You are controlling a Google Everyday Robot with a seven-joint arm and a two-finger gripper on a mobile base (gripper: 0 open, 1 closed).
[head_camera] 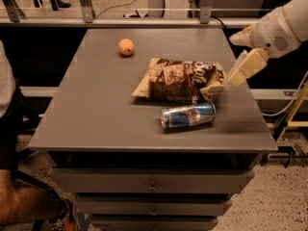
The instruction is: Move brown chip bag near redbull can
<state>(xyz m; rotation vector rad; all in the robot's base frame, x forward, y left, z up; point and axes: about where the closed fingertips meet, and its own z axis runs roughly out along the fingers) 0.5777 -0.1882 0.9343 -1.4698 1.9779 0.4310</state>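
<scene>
The brown chip bag (179,80) lies flat on the grey table (91,105), right of centre. The redbull can (187,116) lies on its side just in front of the bag, a small gap apart. My gripper (232,61) is at the bag's right end, above the table's right edge. Its cream fingers (246,67) are spread apart and hold nothing. The lower fingertip is close to the bag's right corner.
A small orange fruit (126,46) sits at the back left of the table. Drawers (151,184) run below the front edge. A person's leg (24,206) is at the left. A railing (144,11) stands behind the table.
</scene>
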